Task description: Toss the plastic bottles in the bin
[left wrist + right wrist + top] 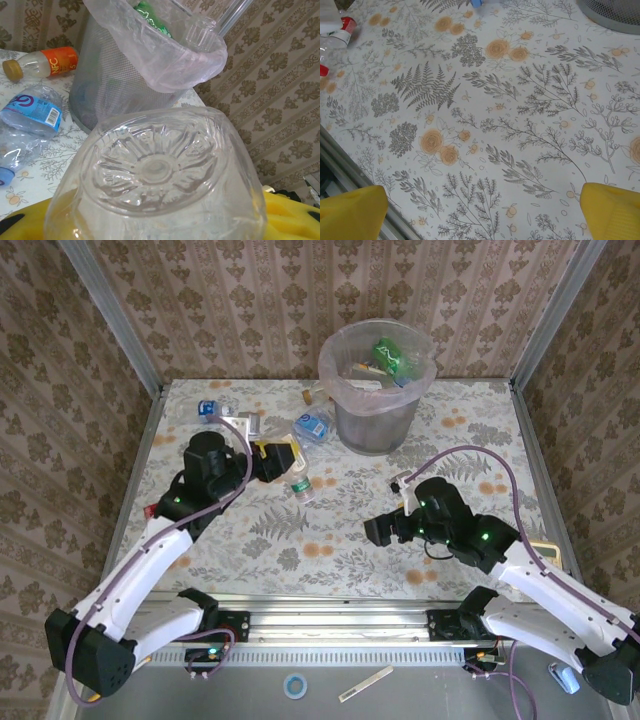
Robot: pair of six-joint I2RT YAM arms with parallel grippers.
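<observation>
My left gripper (pixel 160 222) is shut on a clear plastic bottle (pixel 160 170), whose ribbed base faces the wrist camera between the yellow fingers (pixel 290 220). Just beyond it stands the bin (pixel 115 85), grey mesh with a pinkish bag, holding green and clear bottles. In the top view the left gripper (pixel 280 460) hangs left of the bin (pixel 375 400). Loose bottles lie around it: an orange-labelled one (pixel 50 61) and a blue-labelled one (pixel 32 107). My right gripper (pixel 482 215) is open over bare tablecloth, also seen from above (pixel 382 530).
Another bottle lies at the back left of the table (pixel 225 415). A red-capped bottle (pixel 337 32) shows at the upper left of the right wrist view, and the bin's base (pixel 615 10) at its upper right. The table's metal front rail (pixel 330 605) runs along the near edge.
</observation>
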